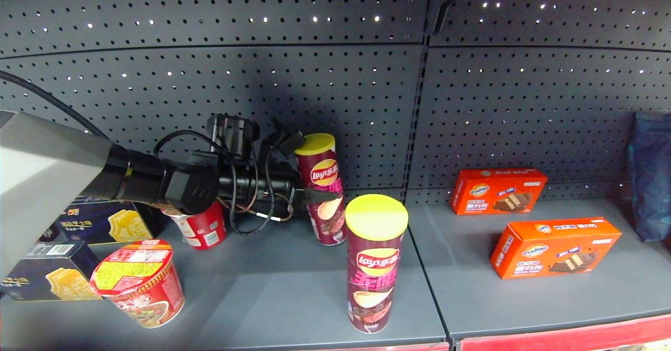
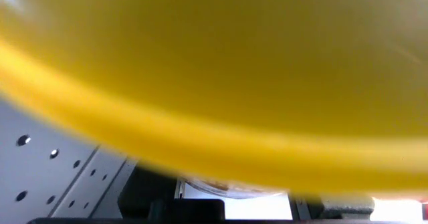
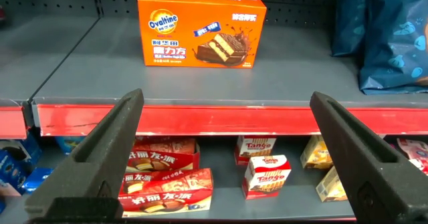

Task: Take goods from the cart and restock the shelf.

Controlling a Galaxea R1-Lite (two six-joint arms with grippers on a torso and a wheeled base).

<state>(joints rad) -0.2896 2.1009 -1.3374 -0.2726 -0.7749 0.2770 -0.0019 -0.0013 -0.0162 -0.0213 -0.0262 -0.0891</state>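
A dark red chip can with a yellow lid (image 1: 318, 168) is near the back of the grey shelf (image 1: 272, 288), leaning slightly. My left gripper (image 1: 316, 196) is opening around its middle, reaching in from the left. The can's yellow lid (image 2: 221, 70) looms close in the left wrist view. A second, identical chip can (image 1: 375, 264) stands upright nearer the shelf's front edge. My right gripper (image 3: 231, 164) is open with nothing between its dark fingers (image 3: 100, 164), hanging in front of the red shelf edge (image 3: 221, 119).
Red noodle cups (image 1: 140, 282) (image 1: 202, 229) and dark blue boxes (image 1: 50, 275) fill the shelf's left side. Two orange cake boxes (image 1: 554, 247) (image 1: 498, 190) and a blue bag (image 1: 650, 175) sit on the right section. An orange box (image 3: 200, 29) lies beyond the right gripper, above snack boxes (image 3: 164, 184) on a lower shelf.
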